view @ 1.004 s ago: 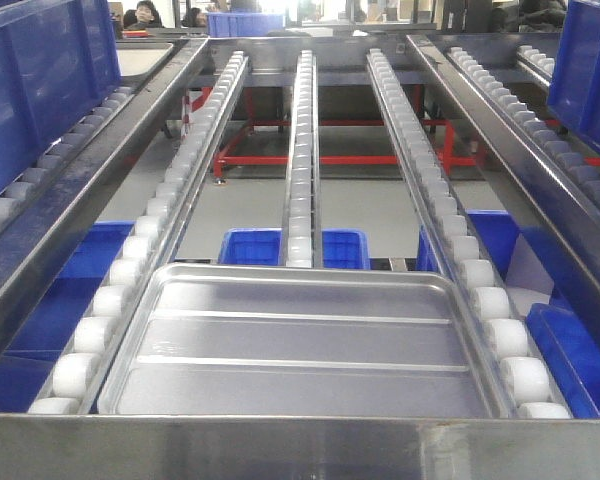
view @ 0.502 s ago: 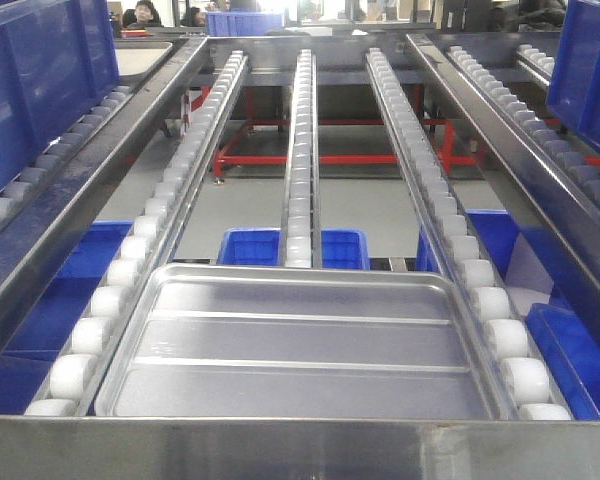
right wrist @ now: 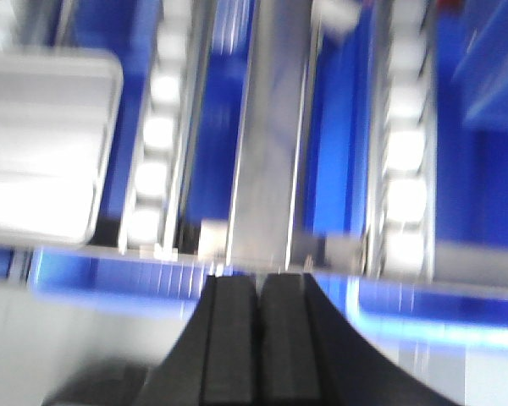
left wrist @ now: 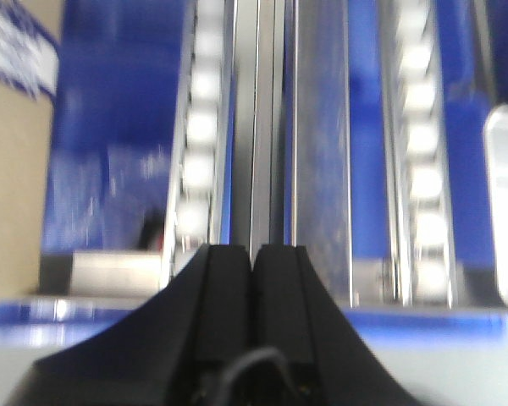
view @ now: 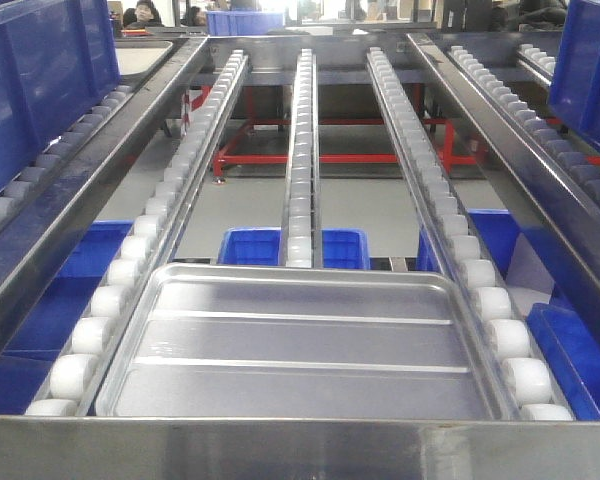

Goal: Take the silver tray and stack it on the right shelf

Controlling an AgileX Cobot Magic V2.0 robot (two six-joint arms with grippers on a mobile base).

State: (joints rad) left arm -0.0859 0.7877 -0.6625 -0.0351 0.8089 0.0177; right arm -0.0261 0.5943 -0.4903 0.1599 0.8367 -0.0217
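Silver tray (view: 300,345); left tool (left wrist: 254,250), right tool (right wrist: 258,279) closed.

Shiny metal silver tray (view: 300,345); white plastic rollers (view: 110,300)

The left gripper (left wrist: 253,252) has its two black fingers (left wrist: 229,283) pressed flat together, gripping nothing. The right gripper (right wrist: 258,281) is likewise closed, its fingers (right wrist: 232,317) touching along their length, empty.
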